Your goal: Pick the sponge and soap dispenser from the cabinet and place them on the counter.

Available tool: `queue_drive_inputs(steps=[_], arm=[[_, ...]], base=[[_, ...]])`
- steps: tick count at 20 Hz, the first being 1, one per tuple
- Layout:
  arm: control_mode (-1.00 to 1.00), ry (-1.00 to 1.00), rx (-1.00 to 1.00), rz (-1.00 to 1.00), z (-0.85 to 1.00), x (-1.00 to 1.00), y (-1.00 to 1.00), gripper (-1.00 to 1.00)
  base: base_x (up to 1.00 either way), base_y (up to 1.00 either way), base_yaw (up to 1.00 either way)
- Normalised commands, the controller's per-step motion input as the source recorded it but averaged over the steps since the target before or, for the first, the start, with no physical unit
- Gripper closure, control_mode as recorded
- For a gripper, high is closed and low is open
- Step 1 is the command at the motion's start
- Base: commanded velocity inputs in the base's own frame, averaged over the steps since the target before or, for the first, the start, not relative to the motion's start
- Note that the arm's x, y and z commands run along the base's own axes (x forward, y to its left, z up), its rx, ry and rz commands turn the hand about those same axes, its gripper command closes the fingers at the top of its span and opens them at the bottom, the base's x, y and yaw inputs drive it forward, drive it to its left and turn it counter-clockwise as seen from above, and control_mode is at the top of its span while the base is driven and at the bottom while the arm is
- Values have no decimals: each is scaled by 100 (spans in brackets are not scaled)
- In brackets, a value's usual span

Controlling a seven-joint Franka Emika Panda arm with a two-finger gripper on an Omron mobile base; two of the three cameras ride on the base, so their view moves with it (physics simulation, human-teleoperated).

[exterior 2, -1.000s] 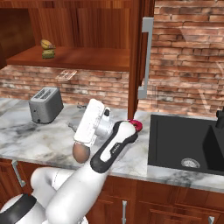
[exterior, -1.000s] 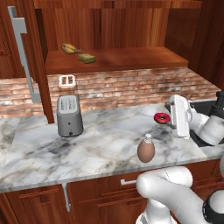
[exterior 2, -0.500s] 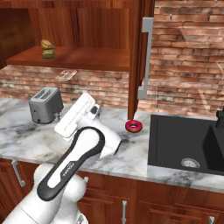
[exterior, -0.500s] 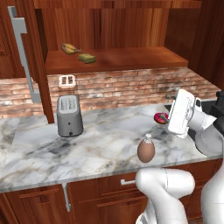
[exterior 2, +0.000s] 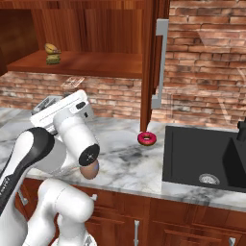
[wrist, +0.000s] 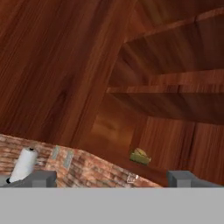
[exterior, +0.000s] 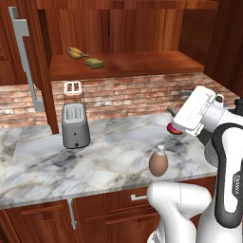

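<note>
Sponge (exterior: pixel 95 62) on cabinet (exterior: pixel 142 64) shelf, gripper (wrist: pixel 111 179) well apart

White arm (exterior: pixel 223 156), dark joints

- In the right base view, the arm covers most of the soap dispenser (exterior 2: pixel 90 170); we see just its lower brown curve.
- From the left base view, the hand hides part of the doughnut (exterior: pixel 173 130).
- The sponge (wrist: pixel 140 159) is too small in the hand view for us to make out its faces, and the banana (exterior 2: pixel 51 48) partly overlaps it in the right base view.
- The gripper's 2 fingertips (wrist: pixel 41 178) are in sight at the bottom of the hand view.
- The toaster (exterior 2: pixel 48 103) sits mostly behind the arm in the right base view.
</note>
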Motion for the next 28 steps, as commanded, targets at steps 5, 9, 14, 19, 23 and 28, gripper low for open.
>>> queue_drive_inputs(steps=[5, 9, 14, 19, 23, 28], arm=[[-100, 13, 4, 3, 15, -8, -4, -100], [-100, 29, 9, 0, 18, -2, 4, -100], [-100, 8, 1, -1, 1, -10, 5, -100], [-100, 26, 3, -15, 13, -2, 0, -100], [-100, 39, 0, -19, 22, -8, 3, -100], [-100, 38, 0, -18, 18, -1, 16, -100]], base=[[0, 0, 0], [0, 0, 0], [0, 0, 0], [0, 0, 0], [0, 0, 0], [0, 0, 0]])
